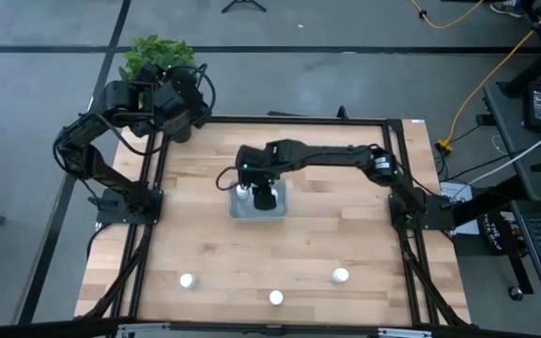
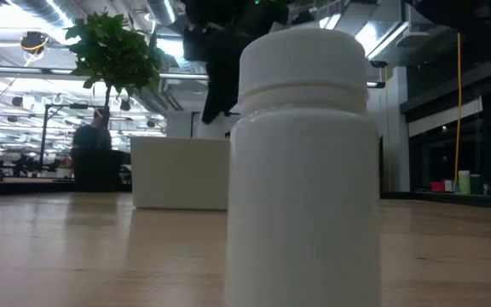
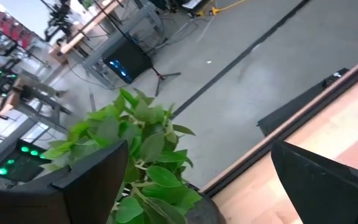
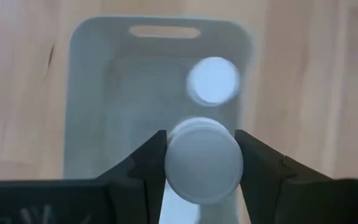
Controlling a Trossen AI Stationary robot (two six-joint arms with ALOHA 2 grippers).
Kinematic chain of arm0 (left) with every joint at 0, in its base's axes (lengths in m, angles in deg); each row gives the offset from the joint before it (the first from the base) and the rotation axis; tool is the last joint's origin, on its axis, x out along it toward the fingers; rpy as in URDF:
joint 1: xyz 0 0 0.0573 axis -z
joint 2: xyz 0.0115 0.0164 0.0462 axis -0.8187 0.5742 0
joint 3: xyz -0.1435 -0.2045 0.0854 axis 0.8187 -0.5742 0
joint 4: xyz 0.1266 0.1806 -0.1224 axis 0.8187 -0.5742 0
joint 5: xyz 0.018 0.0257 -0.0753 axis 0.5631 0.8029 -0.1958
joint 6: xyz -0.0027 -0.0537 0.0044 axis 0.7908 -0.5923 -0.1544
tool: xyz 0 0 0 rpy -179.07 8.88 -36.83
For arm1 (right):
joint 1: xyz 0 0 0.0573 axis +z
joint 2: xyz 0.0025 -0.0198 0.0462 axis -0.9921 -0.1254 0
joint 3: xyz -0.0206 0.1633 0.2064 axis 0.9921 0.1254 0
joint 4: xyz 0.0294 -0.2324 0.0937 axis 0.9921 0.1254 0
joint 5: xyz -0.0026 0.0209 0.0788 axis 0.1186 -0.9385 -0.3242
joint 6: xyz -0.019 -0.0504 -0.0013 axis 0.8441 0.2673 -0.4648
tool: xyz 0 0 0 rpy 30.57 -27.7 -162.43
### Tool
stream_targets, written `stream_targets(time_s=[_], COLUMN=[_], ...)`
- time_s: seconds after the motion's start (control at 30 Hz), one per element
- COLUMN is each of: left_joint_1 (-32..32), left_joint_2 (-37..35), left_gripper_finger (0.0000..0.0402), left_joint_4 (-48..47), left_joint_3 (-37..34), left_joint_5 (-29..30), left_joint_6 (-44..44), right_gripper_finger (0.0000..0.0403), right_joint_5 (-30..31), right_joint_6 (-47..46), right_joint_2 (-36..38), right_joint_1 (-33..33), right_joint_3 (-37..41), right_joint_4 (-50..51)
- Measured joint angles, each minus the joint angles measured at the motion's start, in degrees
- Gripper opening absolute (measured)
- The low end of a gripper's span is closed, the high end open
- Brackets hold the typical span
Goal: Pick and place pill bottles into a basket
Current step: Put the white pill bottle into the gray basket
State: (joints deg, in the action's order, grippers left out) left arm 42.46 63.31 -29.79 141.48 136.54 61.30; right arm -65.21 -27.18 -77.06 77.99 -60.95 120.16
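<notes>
The pale blue-grey basket [image 1: 275, 212] sits mid-table; it also shows in the right wrist view [image 4: 104, 106] and in the low view [image 2: 177, 170]. Two white pill bottles stand inside it [image 1: 241, 192]. My right gripper [image 1: 264, 196] hangs over the basket, shut on another pill bottle [image 4: 204, 160]. Three more bottles stand near the table's near edge [image 1: 187, 280], [image 1: 276, 298], [image 1: 340, 275]; one of them fills the low view [image 2: 305, 162]. My left gripper [image 3: 197, 180] is open and empty at the far left corner [image 1: 188, 115], by a plant. My right gripper pinches the pill bottle between its two fingers [image 4: 143, 165], on opposite sides just below the cap [image 4: 174, 155]. The fingers come from above, pointing down. The bottle is upright, cap up, over the basket's inside; whether its base touches the basket floor is hidden.
A potted green plant [image 1: 156, 56] stands at the table's far left corner, in front of my left gripper [image 3: 135, 143]. A black frame [image 1: 397, 188] borders the wooden table. Bare wood lies between the basket and the three bottles.
</notes>
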Motion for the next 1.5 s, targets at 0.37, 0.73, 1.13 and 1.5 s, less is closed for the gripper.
stream_targets(time_s=[0.37, 0.73, 1.13, 1.5], left_joint_1=[2.2, 3.8, 3.8, 3.9], left_joint_2=[0.0, 0.0, 0.0, 0.0], left_gripper_finger=[0.0391, 0.0391, 0.0391, 0.0391], left_joint_4=[-0.2, -0.3, -0.3, -0.8], left_joint_3=[0.0, 0.0, 0.0, 0.0], left_joint_5=[-2.4, -2.4, -2.7, -5.7], left_joint_6=[0.0, 0.0, -0.5, -0.9], right_gripper_finger=[0.0173, 0.0193, 0.0270, 0.0278], right_joint_5=[0.0, -0.1, -0.9, 9.6], right_joint_6=[-1.6, -3.0, -4.7, -1.6], right_joint_2=[-6.2, -6.3, -6.2, 1.0], right_joint_1=[0.1, 0.1, 0.0, -1.6], right_joint_3=[0.0, 0.0, -1.4, -10.9], right_joint_4=[-1.0, -1.5, 0.7, 12.4])
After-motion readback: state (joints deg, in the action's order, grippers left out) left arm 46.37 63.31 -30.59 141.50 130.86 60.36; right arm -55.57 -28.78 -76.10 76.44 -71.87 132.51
